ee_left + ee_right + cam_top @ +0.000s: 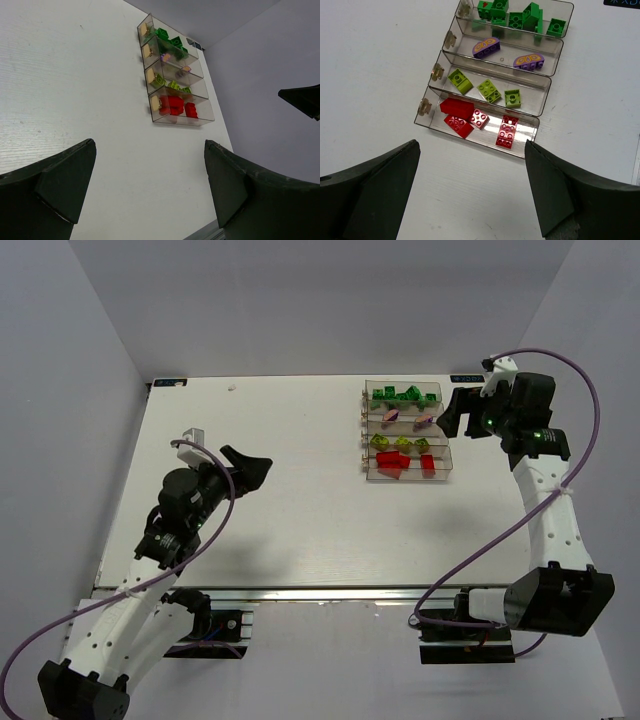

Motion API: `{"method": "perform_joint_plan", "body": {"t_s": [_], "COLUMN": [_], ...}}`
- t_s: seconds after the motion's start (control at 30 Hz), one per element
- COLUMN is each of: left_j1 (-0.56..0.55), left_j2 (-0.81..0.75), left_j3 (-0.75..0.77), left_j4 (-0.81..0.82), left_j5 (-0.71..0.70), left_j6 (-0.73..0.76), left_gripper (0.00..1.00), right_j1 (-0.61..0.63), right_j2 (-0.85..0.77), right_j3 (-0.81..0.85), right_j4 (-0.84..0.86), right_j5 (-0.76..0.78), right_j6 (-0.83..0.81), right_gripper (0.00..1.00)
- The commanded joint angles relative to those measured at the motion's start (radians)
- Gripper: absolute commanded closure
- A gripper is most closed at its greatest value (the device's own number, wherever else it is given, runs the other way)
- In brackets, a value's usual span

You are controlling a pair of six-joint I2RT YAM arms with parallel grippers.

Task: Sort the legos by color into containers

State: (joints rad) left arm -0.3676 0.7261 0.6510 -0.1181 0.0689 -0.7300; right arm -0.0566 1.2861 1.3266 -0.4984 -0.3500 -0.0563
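Legos (489, 90) sit colour-sorted, seemingly all, in clear containers (543, 95); left gripper (150, 160) and right gripper (472, 160) gape empty.

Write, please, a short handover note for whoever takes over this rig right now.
Left gripper: open, empty, over the bare table, left of the bins.
Right gripper: open, empty, just right of the bins.
Green bricks lie in the far bin, then purple bricks, yellow-green bricks, and red bricks nearest; one colour per bin.
Done: sorting looks complete, no loose brick in view.
Left: likely only parking the arms.
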Motion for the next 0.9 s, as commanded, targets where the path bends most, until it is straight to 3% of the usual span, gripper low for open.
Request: {"method": "perform_joint_plan", "body": {"t_s": [0.0, 0.87], "left_j1": [0.006, 0.006], "left_j2": [-0.022, -0.050], "left_j3": [0.018, -0.004], "left_j4": [-0.020, -0.026], "left_j5": [0.011, -0.011], "left_j6": [0.009, -0.003], "left_gripper": [0.02, 0.02], "right_j1": [0.003, 0.001], "right_j2": [-0.031, -0.016], "right_j3": [-0.003, 0.019], "right_j4": [0.021, 0.015], "right_j5": [-0.001, -0.007], "right_j6": [-0.010, -0.011], "right_gripper": [0.11, 0.10]}}
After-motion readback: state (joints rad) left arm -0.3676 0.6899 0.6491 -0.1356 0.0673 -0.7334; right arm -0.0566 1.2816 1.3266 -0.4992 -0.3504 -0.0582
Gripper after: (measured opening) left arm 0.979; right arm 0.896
